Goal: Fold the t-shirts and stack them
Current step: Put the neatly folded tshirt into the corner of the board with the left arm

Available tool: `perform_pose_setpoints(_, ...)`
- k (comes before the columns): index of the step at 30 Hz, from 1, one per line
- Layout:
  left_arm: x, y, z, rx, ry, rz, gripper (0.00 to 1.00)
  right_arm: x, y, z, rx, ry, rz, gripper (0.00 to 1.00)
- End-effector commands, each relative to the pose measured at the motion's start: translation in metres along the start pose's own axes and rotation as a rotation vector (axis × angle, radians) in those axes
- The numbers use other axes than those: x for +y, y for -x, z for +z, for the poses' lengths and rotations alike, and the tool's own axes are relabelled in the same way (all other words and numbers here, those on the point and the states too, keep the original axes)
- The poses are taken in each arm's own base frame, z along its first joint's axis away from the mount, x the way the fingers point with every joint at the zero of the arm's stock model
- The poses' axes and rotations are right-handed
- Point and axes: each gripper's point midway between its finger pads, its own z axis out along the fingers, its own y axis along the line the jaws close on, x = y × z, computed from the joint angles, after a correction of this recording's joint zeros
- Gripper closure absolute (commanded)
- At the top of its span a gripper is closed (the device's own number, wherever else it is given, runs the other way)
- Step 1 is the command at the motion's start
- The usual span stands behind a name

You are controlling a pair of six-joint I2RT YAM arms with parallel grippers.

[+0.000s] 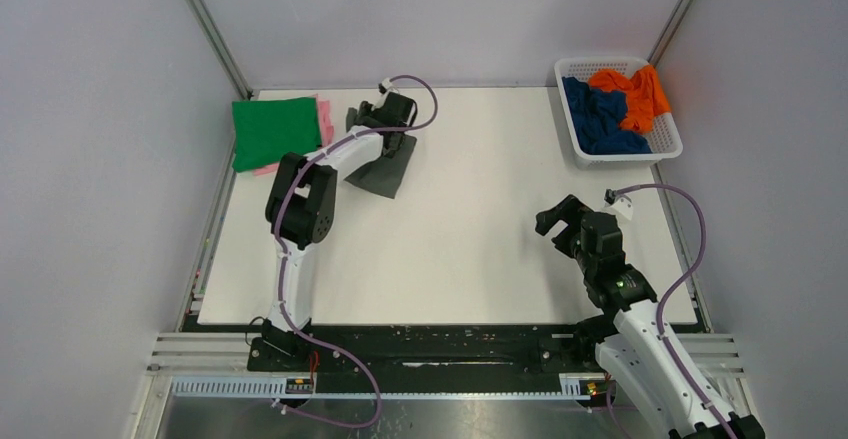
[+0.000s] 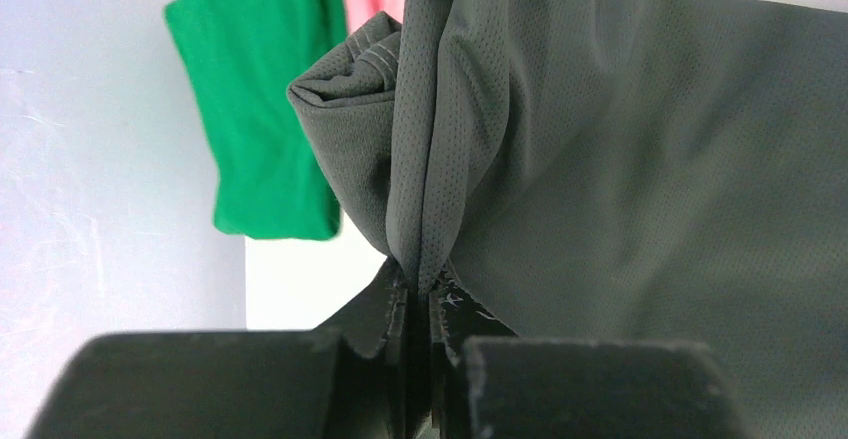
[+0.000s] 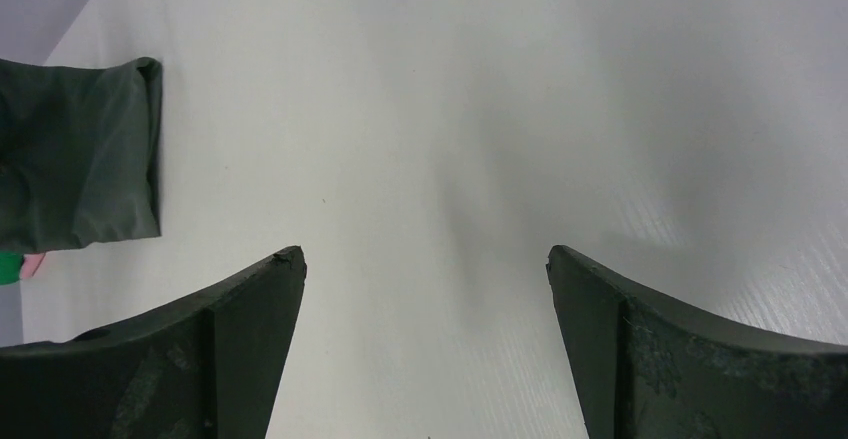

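- View from above: a white table [image 1: 480, 219], two arms bolted at its near edge.
- At the far left, the left gripper [image 1: 385, 117] pinched shut on a bunched edge of the dark grey shirt [image 1: 388, 171] — cloth raised at the pinch and draping down onto the table, probably for carrying or dragging in one piece.
- Close up from the left wrist: grey mesh fabric gathered into a ridge between the black fingers [image 2: 590, 389], a rolled hem or sleeve just to its left.
- From the right wrist, a squared-off edge of the same shirt at far left, suggesting folding already done.
- Just beside it, toward the corner: the green shirt [image 1: 275, 131] folded flat on top of the pink shirt [image 1: 325, 119], only a pink strip showing — apparently the stack begun, tucked out of the working space.
- Likely purpose of the grip: moving the grey one onto that pile.
- On the right, the right gripper [image 1: 562, 221] hovering over bare table, jaws spread wide, holding nothing — seemingly kept clear of the left arm's work.
- In the far right corner, a white basket [image 1: 668, 147] with the orange shirt [image 1: 640, 94] and the navy shirt [image 1: 598, 119] crumpled inside, not yet folded.
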Motion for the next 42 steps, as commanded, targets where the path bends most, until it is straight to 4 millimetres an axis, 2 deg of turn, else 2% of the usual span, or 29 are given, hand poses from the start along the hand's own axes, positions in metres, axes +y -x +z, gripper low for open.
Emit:
perform_pose_setpoints(1,0.070,0.050,0.013,-0.096,0.130,-0.087,1.00,0.000,0.013,0.008,-0.059,-0.023,0.015,0.01)
perform_pose_setpoints(5,0.104,0.062,0.028,-0.111,0.125,-0.120,1.00,0.001,0.009,0.014,-0.034,-0.028,-0.018,0.01)
perform_pose_setpoints(12,0.141,0.074,0.046,-0.109,0.149,-0.165,1.00,0.004,0.000,0.025,0.035,-0.039,-0.054,0.00)
perform_pose_setpoints(17,0.164,0.081,0.043,-0.123,0.146,-0.226,1.00,0.005,-0.002,0.028,0.051,-0.038,-0.059,0.00)
perform_pose_setpoints(25,0.203,0.090,0.020,-0.175,0.158,-0.301,1.00,0.002,-0.002,0.027,0.045,-0.052,-0.064,0.01)
perform_pose_setpoints(32,0.224,0.078,0.017,-0.178,0.204,-0.352,1.00,0.001,-0.001,0.026,0.043,-0.057,-0.070,0.00)
perform_pose_setpoints(38,0.227,0.074,0.018,-0.189,0.205,-0.377,1.00,-0.001,0.001,0.026,0.035,-0.068,-0.077,0.01)
perform_pose_setpoints(42,0.224,0.068,0.026,-0.175,0.218,-0.368,1.00,-0.003,0.001,0.026,0.037,-0.078,-0.082,0.01)
